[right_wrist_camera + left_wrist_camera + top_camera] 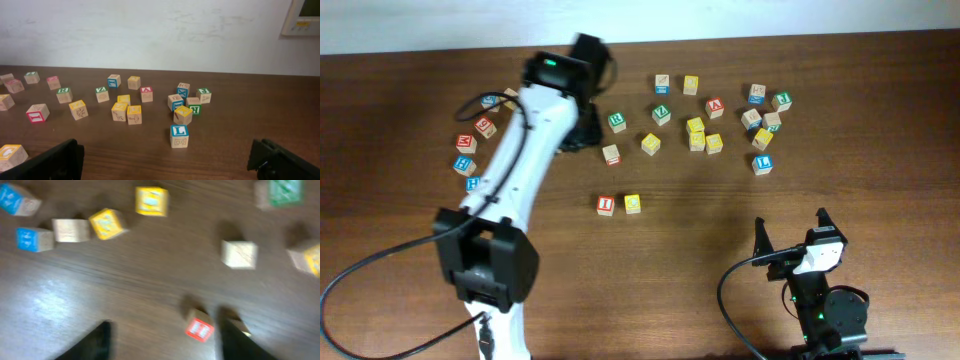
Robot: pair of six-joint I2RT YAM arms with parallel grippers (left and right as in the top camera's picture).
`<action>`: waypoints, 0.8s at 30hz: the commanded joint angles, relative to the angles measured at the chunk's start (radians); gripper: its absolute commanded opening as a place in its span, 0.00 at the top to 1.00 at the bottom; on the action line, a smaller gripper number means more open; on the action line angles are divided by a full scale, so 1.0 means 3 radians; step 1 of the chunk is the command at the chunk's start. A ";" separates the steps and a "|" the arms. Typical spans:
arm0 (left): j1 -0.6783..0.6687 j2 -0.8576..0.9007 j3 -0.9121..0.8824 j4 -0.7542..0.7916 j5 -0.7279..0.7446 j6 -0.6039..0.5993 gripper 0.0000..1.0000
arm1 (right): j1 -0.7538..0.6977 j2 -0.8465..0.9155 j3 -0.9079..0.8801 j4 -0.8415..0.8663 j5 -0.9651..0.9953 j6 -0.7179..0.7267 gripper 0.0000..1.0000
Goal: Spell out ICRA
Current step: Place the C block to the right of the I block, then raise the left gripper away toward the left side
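Note:
A red I block (pixel 606 204) and a yellow block (pixel 632 203) stand side by side in the middle of the table. The yellow one also shows in the right wrist view (pixel 10 155). A green-lettered block (pixel 617 121) and a red-lettered block (pixel 714 105) lie among the loose blocks at the back. My left gripper (pixel 582 128) is open and empty, high over the table left of the green block. Its blurred view shows the jaws (pixel 162 332) with a red-faced block (pixel 200 329) near the right finger. My right gripper (pixel 790 232) (pixel 165 157) is open and empty near the front.
Several loose letter blocks are scattered at the back right (pixel 762 138) and far left (pixel 465 163). A plain-topped block (pixel 611 154) sits just right of my left gripper. A blue L block (pixel 179 136) (pixel 762 163) stands ahead of my right gripper.

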 commanded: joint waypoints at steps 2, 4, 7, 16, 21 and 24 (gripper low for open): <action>0.0610 -0.0013 0.0037 -0.0047 0.0031 0.0019 0.01 | 0.0018 -0.0024 -0.0018 -0.0022 0.0027 -0.0011 0.01; 0.0847 -0.0013 0.0028 -0.0141 0.0120 0.0018 0.01 | 0.0018 -0.0024 -0.0018 -0.0022 0.0027 -0.0011 0.02; 0.0982 -0.0013 0.0017 -0.0324 0.0155 0.0019 0.01 | 0.0018 -0.0025 -0.0018 -0.0022 0.0027 -0.0011 0.02; 0.1345 -0.0010 0.0017 -0.0186 0.0843 -0.0031 0.01 | 0.0018 -0.0025 -0.0018 -0.0022 0.0027 -0.0011 0.02; 0.1345 -0.0010 0.0015 -0.0566 0.0820 0.0319 0.04 | 0.0018 -0.0025 -0.0018 -0.0022 0.0027 -0.0011 0.02; 0.1345 -0.0010 -0.0004 -0.0587 0.0818 0.0542 0.08 | 0.0018 -0.0024 -0.0018 -0.0022 0.0027 -0.0011 0.02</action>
